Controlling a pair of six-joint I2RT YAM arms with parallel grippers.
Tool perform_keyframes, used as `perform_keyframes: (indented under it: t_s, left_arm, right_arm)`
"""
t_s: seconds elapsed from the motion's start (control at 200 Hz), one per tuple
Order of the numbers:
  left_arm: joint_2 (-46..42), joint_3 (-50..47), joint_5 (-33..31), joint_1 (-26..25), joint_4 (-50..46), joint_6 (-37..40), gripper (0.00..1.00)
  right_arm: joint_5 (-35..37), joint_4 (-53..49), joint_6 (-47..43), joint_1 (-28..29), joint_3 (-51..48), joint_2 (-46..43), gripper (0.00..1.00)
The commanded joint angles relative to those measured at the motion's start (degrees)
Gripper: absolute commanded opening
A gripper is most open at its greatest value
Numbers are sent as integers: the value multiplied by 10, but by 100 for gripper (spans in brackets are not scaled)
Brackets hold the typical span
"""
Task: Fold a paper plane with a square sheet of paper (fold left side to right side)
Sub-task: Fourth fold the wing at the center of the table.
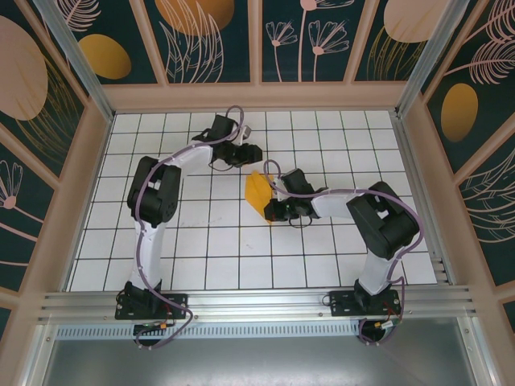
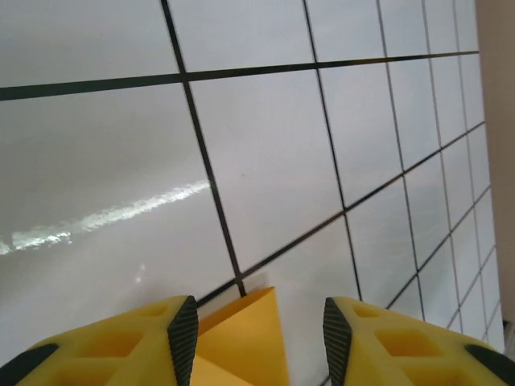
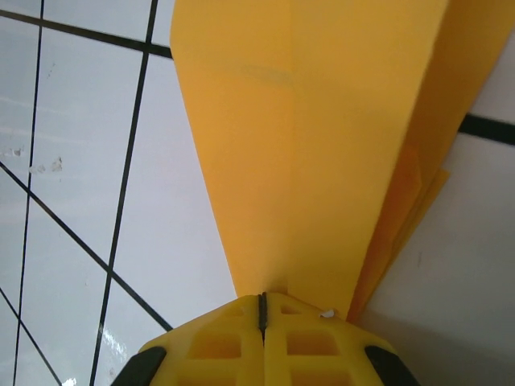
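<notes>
White gridded table — paper plane

**A:** What sort of place is this?

**B:** A robotics lab cell. Two black-and-white jointed robot arms, the left arm and the right arm, are bolted to a ribbed aluminium rail. The rail runs along the near edge of a white tabletop ruled with black grid lines.

**A:** The walls look decorated.

**B:** They are dark teal wall panels printed with pale flowers and orange ovals, set in a beige box frame. It reads as a staged backdrop closing the table on three sides. Grey-purple cables trail along the arms. The left gripper and right gripper are yellow plastic two-finger tools with black pads.
</notes>
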Motion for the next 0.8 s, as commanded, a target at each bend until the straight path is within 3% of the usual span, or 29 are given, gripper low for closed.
perform_keyframes:
  t_s: [0.0,0.235,0.395,0.5,0.691,0.796]
  left_arm:
    - [-69,-30,35,15,5,19,51]
    - [-182,-173,-24,47,35,18,54]
    - [-222,-288,17,46,123,-35,55]
    - [-218,-330,32,38,159,-58,55]
    - [-191,-347,42,12,201,-84,55]
    - [-173,-333,42,2,204,-90,55]
  right_arm:
    - [-14,-70,-13,-5,-6,-30,8]
    - [-55,-58,-31,-47,10,-119,25]
    - [-31,-50,-47,-94,25,-116,42]
    - [-54,-25,-40,-95,43,-78,52]
    - [-77,0,-33,-91,73,-7,52]
    - [-60,-8,-35,-92,86,20,37]
